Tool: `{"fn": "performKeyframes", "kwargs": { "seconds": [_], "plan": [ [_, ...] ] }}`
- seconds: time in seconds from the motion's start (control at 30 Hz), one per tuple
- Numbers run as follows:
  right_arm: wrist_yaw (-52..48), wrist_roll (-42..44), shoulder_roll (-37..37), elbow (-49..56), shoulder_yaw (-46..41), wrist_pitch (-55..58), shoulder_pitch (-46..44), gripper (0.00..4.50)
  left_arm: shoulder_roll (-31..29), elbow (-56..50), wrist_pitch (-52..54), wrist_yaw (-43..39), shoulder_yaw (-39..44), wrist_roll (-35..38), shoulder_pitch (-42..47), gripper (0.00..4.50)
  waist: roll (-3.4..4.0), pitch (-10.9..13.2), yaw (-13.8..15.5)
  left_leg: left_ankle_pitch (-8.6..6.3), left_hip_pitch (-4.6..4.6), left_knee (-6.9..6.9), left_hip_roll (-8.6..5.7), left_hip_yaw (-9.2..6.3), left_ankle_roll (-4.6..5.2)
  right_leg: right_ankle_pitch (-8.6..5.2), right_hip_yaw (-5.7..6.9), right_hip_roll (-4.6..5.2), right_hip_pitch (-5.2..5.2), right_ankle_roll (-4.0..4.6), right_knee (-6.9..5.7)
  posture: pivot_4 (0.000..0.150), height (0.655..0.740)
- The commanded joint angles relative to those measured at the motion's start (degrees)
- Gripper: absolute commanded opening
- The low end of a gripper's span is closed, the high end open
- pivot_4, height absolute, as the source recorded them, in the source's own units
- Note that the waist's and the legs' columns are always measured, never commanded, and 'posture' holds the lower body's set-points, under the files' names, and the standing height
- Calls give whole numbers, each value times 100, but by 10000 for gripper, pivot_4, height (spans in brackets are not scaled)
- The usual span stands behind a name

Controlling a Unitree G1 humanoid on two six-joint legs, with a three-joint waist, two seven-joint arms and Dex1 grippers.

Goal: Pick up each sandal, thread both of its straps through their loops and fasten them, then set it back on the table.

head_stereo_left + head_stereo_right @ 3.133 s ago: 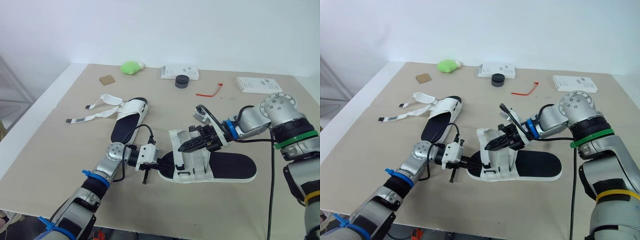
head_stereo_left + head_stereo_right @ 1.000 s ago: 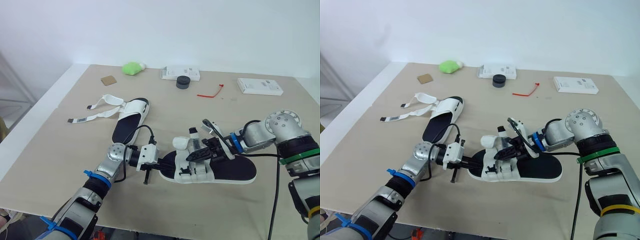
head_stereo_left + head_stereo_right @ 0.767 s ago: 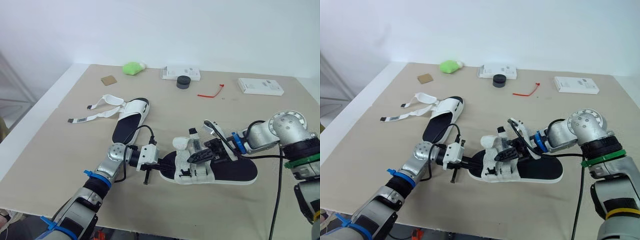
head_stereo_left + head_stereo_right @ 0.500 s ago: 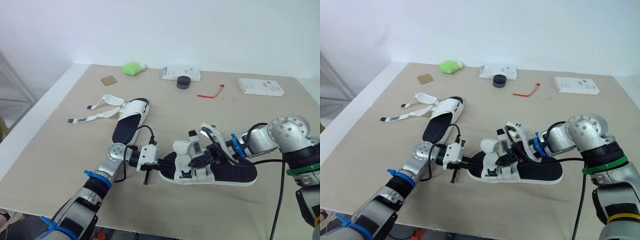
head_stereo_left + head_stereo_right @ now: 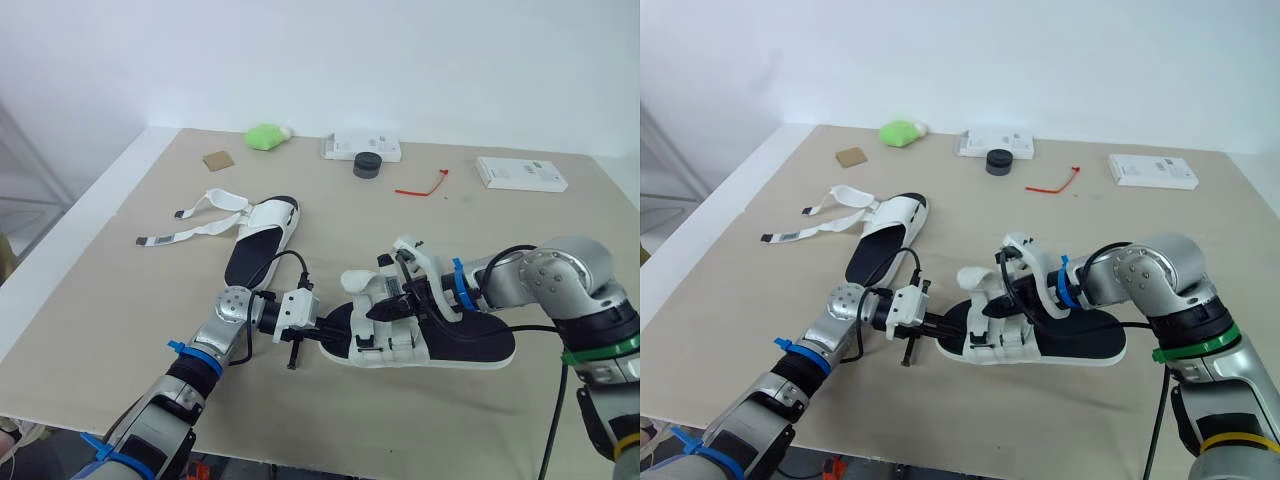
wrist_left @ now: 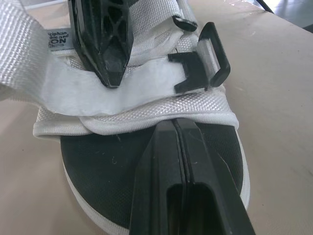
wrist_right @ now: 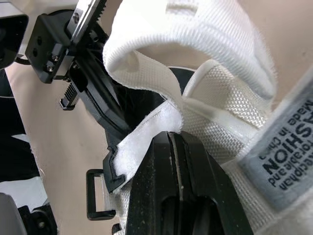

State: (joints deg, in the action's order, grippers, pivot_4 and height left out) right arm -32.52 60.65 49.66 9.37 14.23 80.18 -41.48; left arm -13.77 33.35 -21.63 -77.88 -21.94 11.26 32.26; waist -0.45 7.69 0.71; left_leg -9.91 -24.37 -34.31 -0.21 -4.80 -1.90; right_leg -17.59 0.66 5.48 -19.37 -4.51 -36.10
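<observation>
Nearest, on the front middle of the table (image 5: pixel 120 300): a sandal (image 5: pixel 480 340) with a black sole and white straps, lying flat, toe toward the left arm. On a grey label (image 7: pixel 288 142) sewn to one strap, part-readable print: "ASHION" in large letters, "Made in" in small ones, the rest cut off. At the toe, the left gripper (image 5: pixel 328 334), fingers pressed together with nothing between them, tip touching the edge of the front strap (image 6: pixel 122 93) above the black footbed. From the other side, the right gripper (image 5: pixel 378 311), fingers likewise closed, tip pressing down on that fuzzy white strap just beside a black plastic loop (image 6: pixel 208 58). Farther back and to the left, a second sandal (image 5: pixel 258 240), its two straps (image 5: pixel 190 220) loose and spread flat on the table. Along the far edge: a brown card square (image 5: pixel 214 159), a green lump (image 5: pixel 264 135), a black round cap (image 5: pixel 366 165) before a white box (image 5: pixel 362 147), a red tie (image 5: pixel 420 185), another white box (image 5: pixel 520 172).
</observation>
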Motion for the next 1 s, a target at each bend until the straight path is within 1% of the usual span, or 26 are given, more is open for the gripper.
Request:
{"fn": "performKeyframes", "kwargs": {
  "seconds": [0.03,0.2,0.3,0.47,0.57,0.6,0.67,0.83,1.0],
  "plan": [
    [-932,51,423,825,-498,-411,97,637,-164,959,332,20,-548,-848,-511,0,0,3,0,0,-1,0,-2,1,-1,-2,0,1,0,-4,0,1500,7400],
    [-1502,-169,657,997,-480,-534,230,637,-186,942,359,0,-537,-835,-497,0,-15,8,-3,-1,2,0,0,4,-2,-2,4,0,3,-5,0,1500,7400],
    [-1541,-404,622,792,-400,-439,184,637,-196,914,388,-16,-538,-824,-487,0,-16,10,-4,-2,2,-1,-1,1,-3,-1,-4,6,1,-6,0,1500,7400],
    [-1390,37,-15,-66,-888,629,-477,637,-196,870,416,-37,-542,-819,-480,0,-5,15,-4,-2,4,0,-1,1,-4,2,-7,7,-1,0,0,1500,7400],
    [-1165,342,-390,-902,-1185,1191,-982,637,-191,870,434,-43,-539,-812,-474,0,9,8,-6,-1,5,0,-1,-2,-2,8,-7,4,0,10,0,1500,7400],
    [-1083,430,-399,-1061,-1156,1232,-1040,637,-189,867,439,-42,-538,-810,-474,0,10,7,-3,0,4,0,-3,-3,-1,12,-7,4,0,17,0,1500,7400],
    [-945,574,-347,-1148,-1054,1232,-1032,637,-189,863,444,-38,-536,-809,-475,0,-15,2,-2,0,3,0,-3,-4,-1,10,-2,4,2,16,0,1500,7400],
    [-698,878,-14,-1022,-583,1232,-751,637,-212,883,434,-32,-520,-811,-476,0,-14,4,-3,-1,2,2,-4,-5,-2,5,-5,6,1,16,0,1500,7400],
    [-362,994,92,-1134,-270,1232,-639,637,-217,900,428,-28,-519,-816,-469,0,1,6,-7,0,3,1,-3,-3,-1,4,-8,6,-2,5,0,1500,7400]
  ]
}}
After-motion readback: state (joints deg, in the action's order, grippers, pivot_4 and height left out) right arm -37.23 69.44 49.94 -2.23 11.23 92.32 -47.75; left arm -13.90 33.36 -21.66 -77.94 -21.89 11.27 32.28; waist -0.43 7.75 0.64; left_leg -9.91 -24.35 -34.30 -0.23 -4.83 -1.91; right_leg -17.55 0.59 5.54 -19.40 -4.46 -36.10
